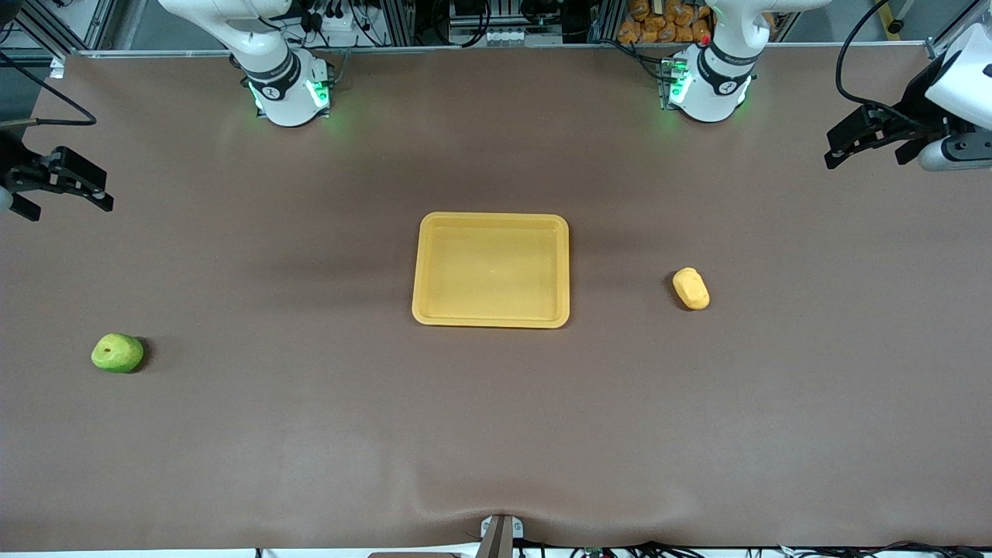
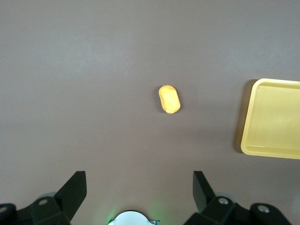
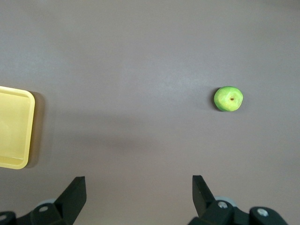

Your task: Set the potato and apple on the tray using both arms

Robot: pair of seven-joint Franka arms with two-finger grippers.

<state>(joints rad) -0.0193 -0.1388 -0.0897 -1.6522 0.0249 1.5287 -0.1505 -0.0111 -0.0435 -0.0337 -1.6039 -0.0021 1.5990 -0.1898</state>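
The yellow-orange tray [image 1: 491,218] lies empty in the middle of the table. The potato [image 1: 690,288] lies on the table beside it, toward the left arm's end. The green apple [image 1: 118,353] lies near the right arm's end, nearer the front camera than the tray. My left gripper [image 1: 864,159] hangs open and empty above the table's left-arm end; its wrist view shows the gripper [image 2: 139,180], the potato [image 2: 169,99] and part of the tray [image 2: 244,131]. My right gripper [image 1: 70,209] hangs open and empty above the right-arm end; its wrist view shows the gripper [image 3: 139,183], the apple [image 3: 228,99] and a tray edge [image 3: 32,126].
The brown table cover [image 1: 310,434] is bare around the three objects. The arm bases [image 1: 288,93] stand along the table edge farthest from the front camera. A small metal bracket [image 1: 500,535] sits at the edge nearest the front camera.
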